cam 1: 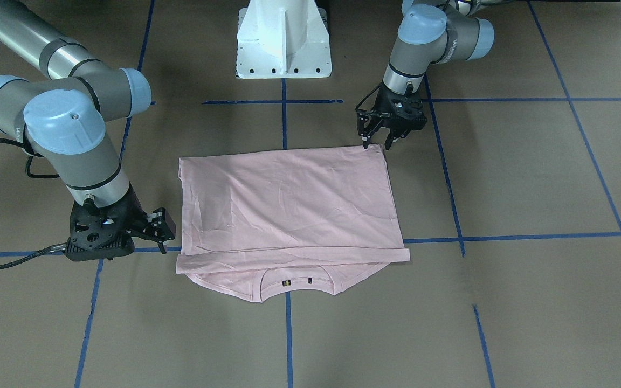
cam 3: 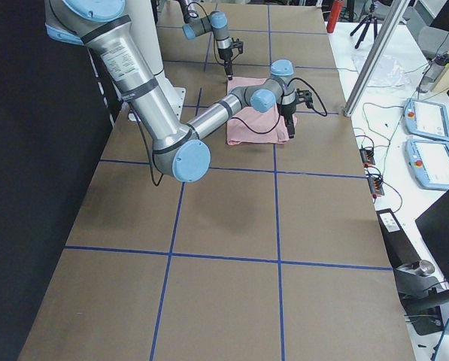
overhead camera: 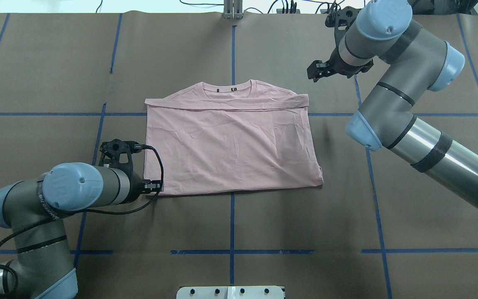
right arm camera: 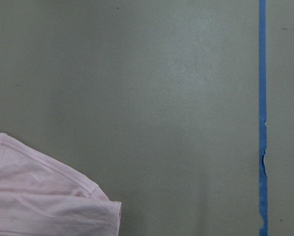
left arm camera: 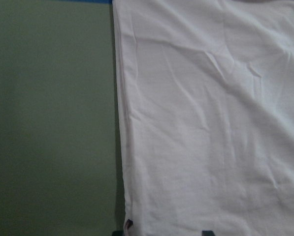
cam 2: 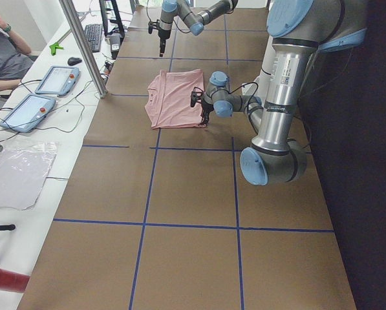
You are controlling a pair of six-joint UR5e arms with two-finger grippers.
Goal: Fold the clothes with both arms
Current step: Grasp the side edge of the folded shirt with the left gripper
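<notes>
From the operators' side, the pink T-shirt [cam 1: 289,199] is lying flat on the brown table [cam 1: 531,172], folded into a rough rectangle with its plain side up. Its collar [cam 1: 297,279] is poking out at the edge farthest from the white pedestal [cam 1: 283,40]. The left gripper [cam 1: 377,144] is pointing down at the shirt's corner nearest the robot, its fingers spread apart and pinching nothing. The right gripper [cam 1: 164,237] is hanging just beside the opposite side edge, close to the collar end. Its fingers look parted and are gripping nothing.

From above, the T-shirt [overhead camera: 230,149] is sitting across the centre blue tape line [overhead camera: 232,54]. The left gripper [overhead camera: 156,187] is meeting the shirt's near corner, while the right gripper [overhead camera: 315,72] is hovering apart from the cloth, beyond the folded band near the collar.

Along the table from the robot's left, the near arm is reaching its gripper [cam 2: 203,119] down to the shirt [cam 2: 173,100]. The far arm's gripper [cam 2: 161,48] is hanging above the table past it.

From the robot's right end, the near arm's gripper [cam 3: 292,128] is standing at the shirt's [cam 3: 258,128] edge.

The left wrist camera is showing cloth [left arm camera: 211,123] filling the right side, with one fingertip [left arm camera: 128,225] at the folded edge.

The right wrist camera is showing only a sleeve corner [right arm camera: 38,201] on bare table.
</notes>
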